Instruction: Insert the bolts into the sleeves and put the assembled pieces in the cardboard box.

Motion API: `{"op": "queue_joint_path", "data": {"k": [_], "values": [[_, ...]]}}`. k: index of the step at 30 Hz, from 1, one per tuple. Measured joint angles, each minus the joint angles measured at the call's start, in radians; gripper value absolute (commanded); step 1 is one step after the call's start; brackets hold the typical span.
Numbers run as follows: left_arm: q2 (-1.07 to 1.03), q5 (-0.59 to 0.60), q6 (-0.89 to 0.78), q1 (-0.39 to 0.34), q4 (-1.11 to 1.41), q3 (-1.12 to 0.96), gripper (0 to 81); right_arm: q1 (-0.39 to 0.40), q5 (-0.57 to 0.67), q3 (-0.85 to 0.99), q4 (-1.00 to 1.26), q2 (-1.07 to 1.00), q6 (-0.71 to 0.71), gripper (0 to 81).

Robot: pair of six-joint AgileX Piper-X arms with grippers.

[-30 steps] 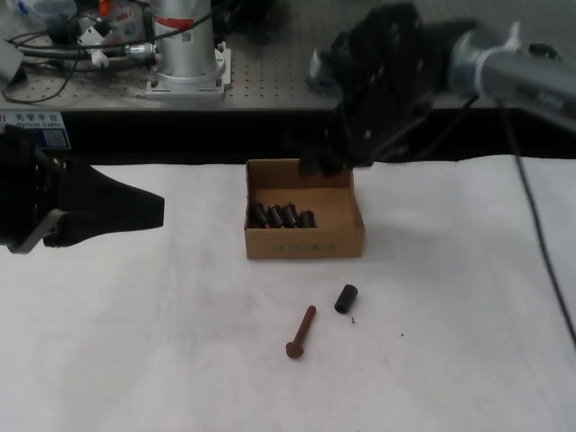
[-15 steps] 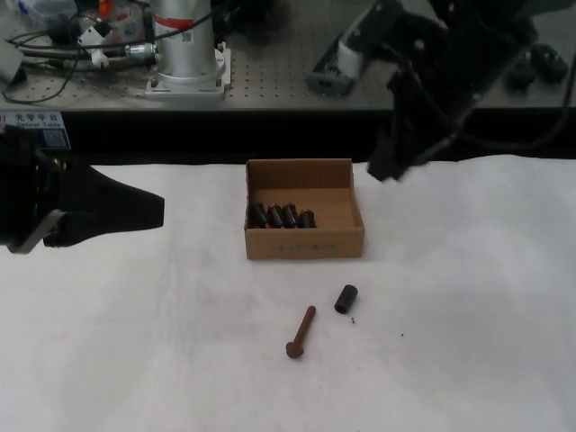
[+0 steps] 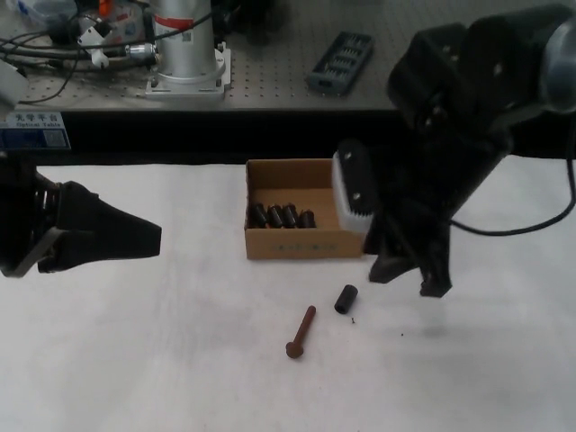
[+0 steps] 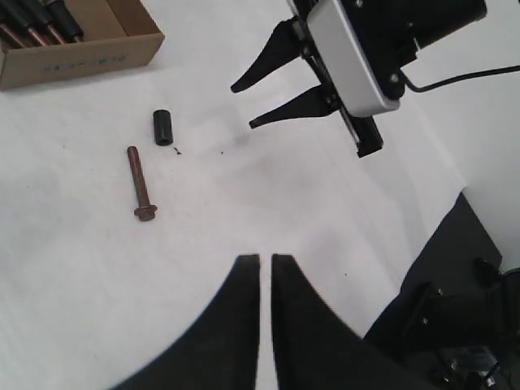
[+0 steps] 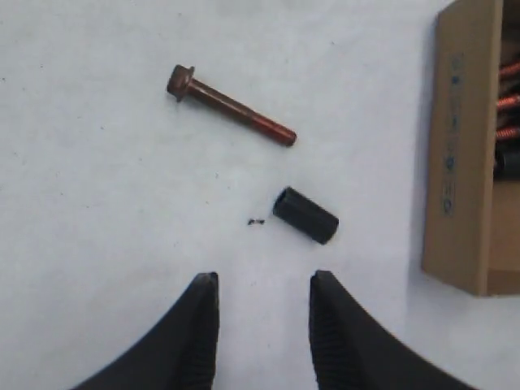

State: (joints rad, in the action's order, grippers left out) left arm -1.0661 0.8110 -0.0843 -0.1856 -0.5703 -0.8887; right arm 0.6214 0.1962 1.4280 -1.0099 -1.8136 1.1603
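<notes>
A copper-coloured bolt (image 3: pixel 301 331) lies on the white cloth, with a short black sleeve (image 3: pixel 346 299) just to its right. Both lie in front of the cardboard box (image 3: pixel 304 245), which holds several assembled pieces (image 3: pixel 281 216). My right gripper (image 3: pixel 410 277) hangs open just right of the sleeve, at the box's front right corner. In the right wrist view, the sleeve (image 5: pixel 305 215) lies a little ahead of the open right gripper (image 5: pixel 264 280), and the bolt (image 5: pixel 231 106) is farther off. My left gripper (image 3: pixel 155 236) is shut and empty, far left of the box.
The box (image 5: pixel 459 162) stands close beside the right arm. At the back, a perforated bench carries a metal post base (image 3: pixel 184 63), cables and a grey rack (image 3: pixel 342 58). Open cloth (image 3: pixel 180 360) stretches around the bolt and the sleeve.
The right arm has swung from behind the box to its front right and come down near the sleeve. The left arm has barely shifted.
</notes>
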Motion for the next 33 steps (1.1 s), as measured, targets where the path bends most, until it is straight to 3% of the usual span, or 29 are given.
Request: {"op": "queue_joint_path", "data": {"k": [9, 16, 33], "values": [[0.000, 0.000, 0.000, 0.000, 0.004, 0.000, 4.1, 0.137, -0.083, 0.000, 0.184, -0.163, 0.047, 28.6], [0.000, 0.000, 0.018, 0.000, -0.014, 0.000, 4.1, 0.142, -0.165, -0.003, 0.153, -0.212, 0.060, 28.6], [0.000, 0.000, 0.032, 0.000, -0.026, 0.000, 4.1, 0.144, -0.171, -0.009, 0.121, -0.212, 0.106, 28.6]]}}
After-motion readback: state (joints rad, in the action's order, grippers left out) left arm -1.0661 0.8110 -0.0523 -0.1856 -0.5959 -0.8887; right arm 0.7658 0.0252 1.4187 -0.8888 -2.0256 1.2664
